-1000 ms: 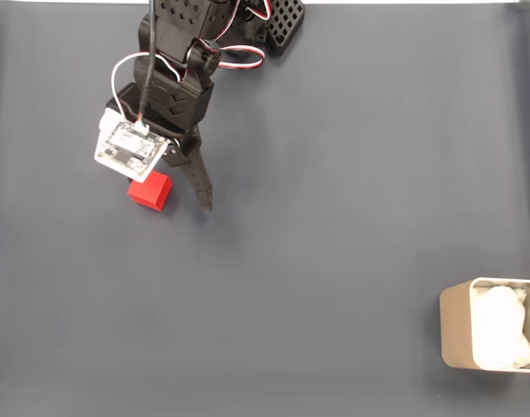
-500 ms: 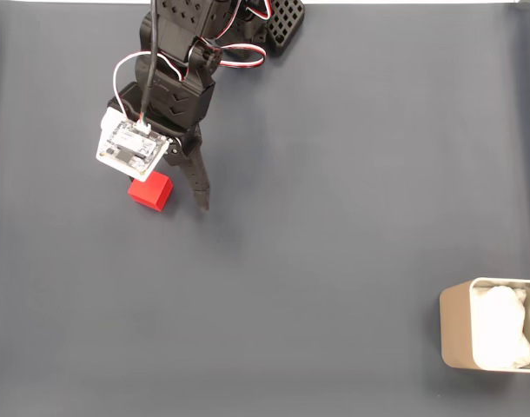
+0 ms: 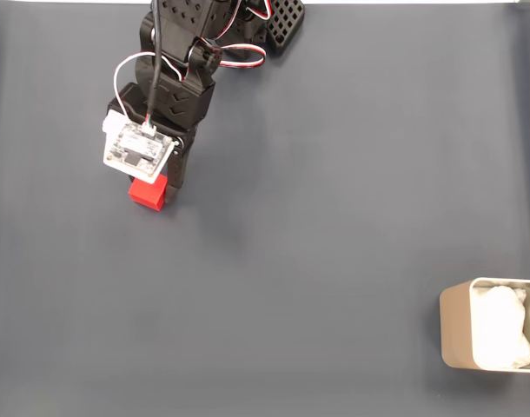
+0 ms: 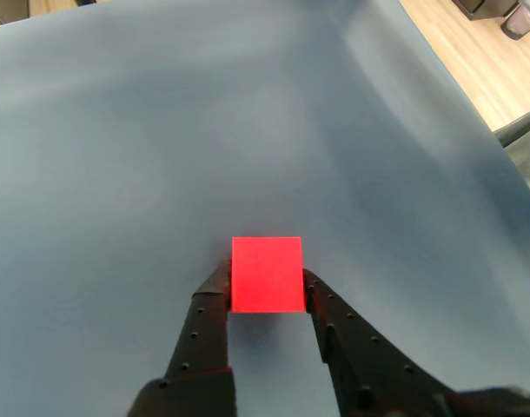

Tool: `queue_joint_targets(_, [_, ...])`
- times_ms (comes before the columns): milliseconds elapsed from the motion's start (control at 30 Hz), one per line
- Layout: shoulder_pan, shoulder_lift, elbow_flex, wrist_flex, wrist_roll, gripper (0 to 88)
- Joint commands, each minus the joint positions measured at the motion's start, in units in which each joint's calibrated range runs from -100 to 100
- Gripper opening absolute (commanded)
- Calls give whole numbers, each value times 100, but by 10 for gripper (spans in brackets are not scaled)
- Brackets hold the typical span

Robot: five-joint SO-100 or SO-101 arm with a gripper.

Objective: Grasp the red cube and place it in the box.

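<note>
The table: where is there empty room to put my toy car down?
The wide dark stretch of table between the arm and the box is bare, and so is the whole bottom left of the fixed view. It is crowded at the top left, where the tool is shut on the red cube.

one red cube (image 3: 149, 193), one box (image 3: 456, 337), one claw (image 4: 265, 282), one dark mat (image 3: 334, 217)

In the fixed view the box (image 3: 460, 334) runs off the right edge, and the arm covers part of the red cube (image 3: 148, 195).
</note>
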Motion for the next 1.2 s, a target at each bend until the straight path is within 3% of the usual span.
queue_joint_targets(0, [-16,-68,-108,134,127,65])
queue_joint_targets(267, [-73,-137,-291,576,239,0])
queue_joint_targets(467, [-400,-336,-1331,2002,-15,0])
queue_joint_targets(800, [-1536,-588,-3703,4043,-591,0])
queue_joint_targets(1167, [-2935,-250,-6148,5043,-928,0])
